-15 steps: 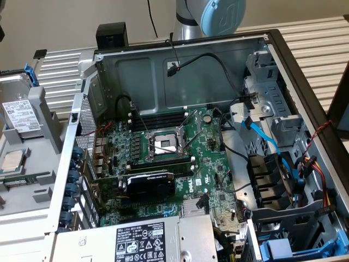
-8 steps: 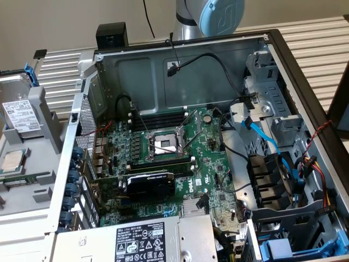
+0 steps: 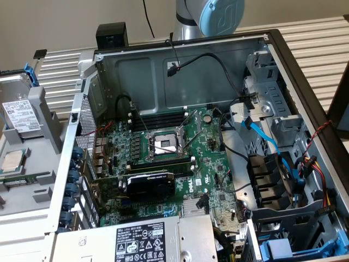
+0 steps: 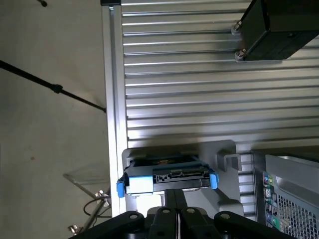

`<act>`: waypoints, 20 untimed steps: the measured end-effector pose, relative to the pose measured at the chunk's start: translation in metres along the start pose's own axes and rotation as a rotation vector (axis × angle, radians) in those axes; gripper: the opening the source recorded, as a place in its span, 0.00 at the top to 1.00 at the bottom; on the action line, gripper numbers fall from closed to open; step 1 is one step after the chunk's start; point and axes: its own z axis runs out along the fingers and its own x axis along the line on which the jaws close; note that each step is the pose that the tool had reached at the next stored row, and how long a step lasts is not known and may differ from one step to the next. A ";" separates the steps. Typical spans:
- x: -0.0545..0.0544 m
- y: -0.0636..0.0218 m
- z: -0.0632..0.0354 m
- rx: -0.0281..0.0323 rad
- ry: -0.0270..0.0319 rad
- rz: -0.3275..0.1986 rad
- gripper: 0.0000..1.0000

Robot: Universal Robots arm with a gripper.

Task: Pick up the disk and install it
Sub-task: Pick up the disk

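At the exterior view's left, the flat silver-grey metal disk (image 3: 19,112) with a big white label lies in a pale grey plastic holder (image 3: 48,117) on the grey ridged tabletop (image 3: 60,68), outside the computer. A blue plastic frame (image 3: 31,73) is clipped to it, and the picture's edge cuts part of the disk off. The label has black print and bar codes, but the words are too small to read. Near it in the holder lies a small square silver chip (image 3: 13,160). Next comes the big open grey metal computer case (image 3: 163,65). Inside it lie a green circuit board (image 3: 215,164) and a black card (image 3: 150,184) with a small sticker too blurry to read. At the near edge sits a grey metal power box (image 3: 185,240). Its black and white label (image 3: 136,243) has warning signs and tiny print that cannot be read. Behind the case stands the silver and light blue robot arm (image 3: 210,16), cut off by the top edge. Further right, flat blue cables (image 3: 264,136) hang inside the case. In the wrist view, the black gripper (image 4: 174,194) points at one end of the disk (image 4: 169,177), which shows blue clips on both sides and a plug socket facing the camera. The rest of the disk is hidden behind that end. The jaws are pressed together and hold nothing. You cannot tell if the tips touch the disk.
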 end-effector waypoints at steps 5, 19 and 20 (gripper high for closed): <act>0.000 0.0000 0.0000 0.0000 -0.0002 0.000 0.89; 0.000 0.0000 0.0000 -0.0093 0.0052 -0.236 0.89; 0.000 0.0000 0.0000 -0.0100 0.0058 -0.254 0.89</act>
